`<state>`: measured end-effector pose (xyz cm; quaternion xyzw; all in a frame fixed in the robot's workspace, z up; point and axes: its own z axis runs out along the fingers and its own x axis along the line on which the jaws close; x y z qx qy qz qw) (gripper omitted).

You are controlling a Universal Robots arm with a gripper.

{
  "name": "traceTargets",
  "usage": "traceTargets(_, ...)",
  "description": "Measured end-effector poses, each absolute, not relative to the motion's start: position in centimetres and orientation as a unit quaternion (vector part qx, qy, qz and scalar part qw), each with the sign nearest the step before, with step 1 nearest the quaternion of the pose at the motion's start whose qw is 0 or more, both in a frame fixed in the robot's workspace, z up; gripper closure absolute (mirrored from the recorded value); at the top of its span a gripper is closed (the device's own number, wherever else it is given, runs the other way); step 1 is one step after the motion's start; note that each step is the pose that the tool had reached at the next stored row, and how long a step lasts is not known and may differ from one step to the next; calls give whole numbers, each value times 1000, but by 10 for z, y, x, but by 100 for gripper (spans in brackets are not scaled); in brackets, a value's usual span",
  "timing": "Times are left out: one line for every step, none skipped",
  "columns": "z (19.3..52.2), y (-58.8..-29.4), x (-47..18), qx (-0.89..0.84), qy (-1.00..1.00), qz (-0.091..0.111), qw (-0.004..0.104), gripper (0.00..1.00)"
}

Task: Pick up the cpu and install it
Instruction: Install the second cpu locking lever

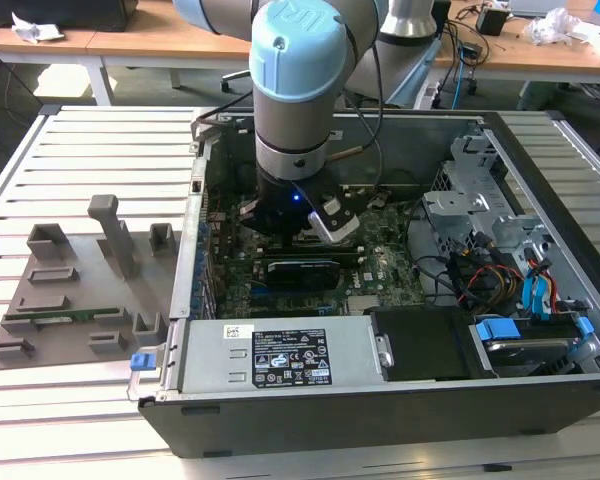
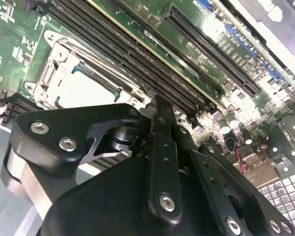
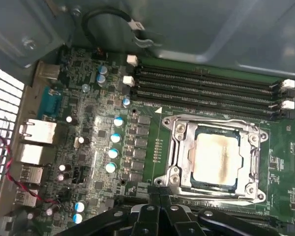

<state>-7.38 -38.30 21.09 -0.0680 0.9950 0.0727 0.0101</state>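
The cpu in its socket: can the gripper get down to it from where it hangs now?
Probably yes. The cpu lies face-up in the socket frame with nothing over it, and the gripper hangs just beside it above the motherboard.

There is one cpu (image 3: 214, 161) sitting in one socket frame (image 3: 179, 147). Four long memory slots (image 3: 206, 86) run side by side on one green motherboard (image 3: 152, 162). One robot arm (image 1: 298, 90) reaches into one open computer case (image 1: 540, 400). One grey holder tray (image 1: 75, 290) lies on the worktop (image 1: 90, 420).
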Motion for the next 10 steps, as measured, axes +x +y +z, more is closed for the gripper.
traceTargets(211,-382,-73,-68,995,68,9,89)
traceTargets(211,-378,-69,-68,996,59,7,89)
traceTargets(211,-375,-66,-68,996,54,5,89)
traceTargets(211,-372,-63,-68,996,49,4,89)
traceTargets(211,-371,-61,-68,997,46,2,89)
traceTargets(211,-369,-59,-68,997,44,1,89)
traceTargets(211,-366,-56,-68,997,40,-1,89)
traceTargets(211,-364,-53,-68,997,38,-3,89)
traceTargets(211,-361,-51,-68,997,36,-4,89)
traceTargets(211,-360,-49,-67,997,34,-5,89)
